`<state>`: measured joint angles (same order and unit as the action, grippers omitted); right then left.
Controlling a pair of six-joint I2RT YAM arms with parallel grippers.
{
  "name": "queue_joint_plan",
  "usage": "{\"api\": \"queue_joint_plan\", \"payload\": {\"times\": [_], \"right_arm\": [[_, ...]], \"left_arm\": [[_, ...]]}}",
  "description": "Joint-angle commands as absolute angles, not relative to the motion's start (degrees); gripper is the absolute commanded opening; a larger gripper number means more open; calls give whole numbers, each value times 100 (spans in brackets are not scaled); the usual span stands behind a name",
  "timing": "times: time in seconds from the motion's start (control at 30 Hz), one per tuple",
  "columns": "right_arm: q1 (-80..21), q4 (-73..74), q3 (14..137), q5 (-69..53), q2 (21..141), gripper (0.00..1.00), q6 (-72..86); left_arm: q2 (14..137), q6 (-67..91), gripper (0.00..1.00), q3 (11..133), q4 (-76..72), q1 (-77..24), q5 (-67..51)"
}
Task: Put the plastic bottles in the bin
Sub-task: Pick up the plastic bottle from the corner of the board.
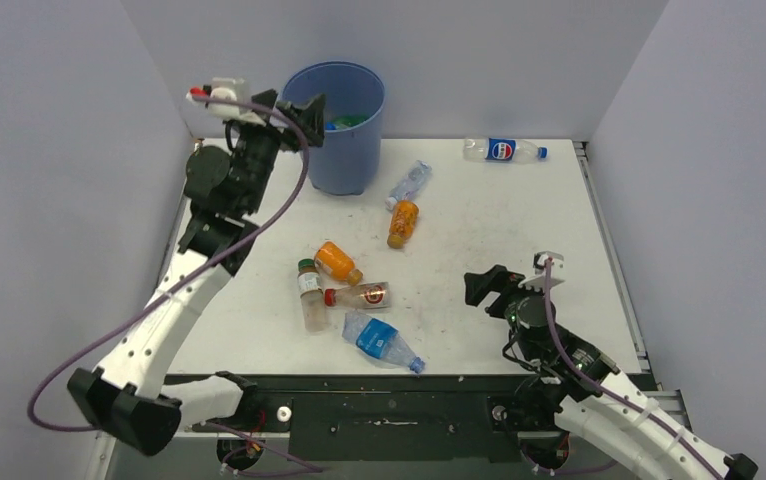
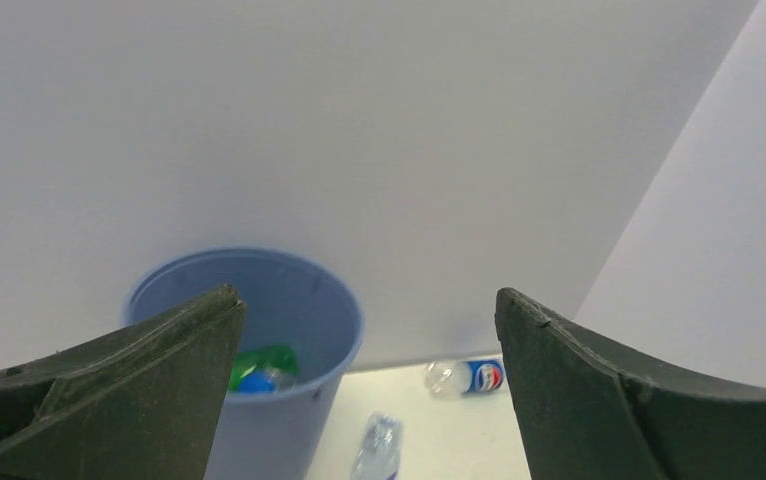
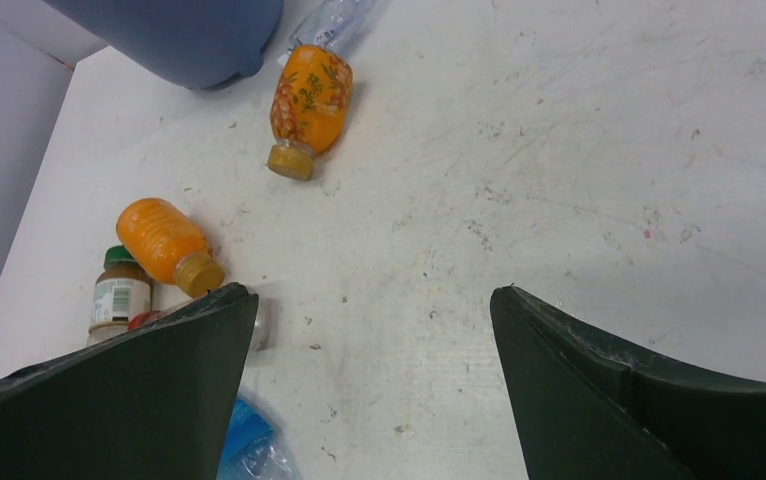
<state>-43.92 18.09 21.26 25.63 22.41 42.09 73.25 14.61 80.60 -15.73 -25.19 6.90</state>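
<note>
— What's your table carrying?
— You've got a white table [image 1: 519,240], scuffed and speckled. The blue bin [image 1: 344,150] stands at its far side, left of centre.
— And lying loose?
— Your Pepsi bottle [image 1: 502,150] lies on its side by the far edge, well apart from the rest. A clear bottle [image 1: 410,184] lies just right of the bin, with an orange bottle [image 1: 403,223] right at its near end.
— The middle?
— You'll see four close together: a second orange bottle [image 1: 338,262], a green-capped bottle [image 1: 310,293], a red-capped bottle [image 1: 359,295] and, nearest the front edge, a blue-labelled bottle [image 1: 382,341], all lying down
</note>
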Motion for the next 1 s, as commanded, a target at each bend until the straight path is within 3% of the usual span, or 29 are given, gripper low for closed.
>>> {"api": "queue_joint_plan", "payload": {"times": [0.0,0.23,0.47,0.73,0.97], "right_arm": [[-4371,1353,2925,2831,3192,90,4062],[-4055,465,4123,2043,4904,90,4245],[-2451,-442,4429,502,6117,90,5261],[-1175,-2068,3624,895,6575,90,6301],[-475,-2709,4142,1120,8051,90,6431]], "left_arm": [[6209,1144,96,6410,-1489,-2420,1260],[4681,1313,96,4534,-1088,-2349,828],[4033,1281,96,3829,-807,-2593,1543],[3669,882,96,3678,-864,-3428,2194],[3625,813,96,3719,-793,-3738,2205]]}}
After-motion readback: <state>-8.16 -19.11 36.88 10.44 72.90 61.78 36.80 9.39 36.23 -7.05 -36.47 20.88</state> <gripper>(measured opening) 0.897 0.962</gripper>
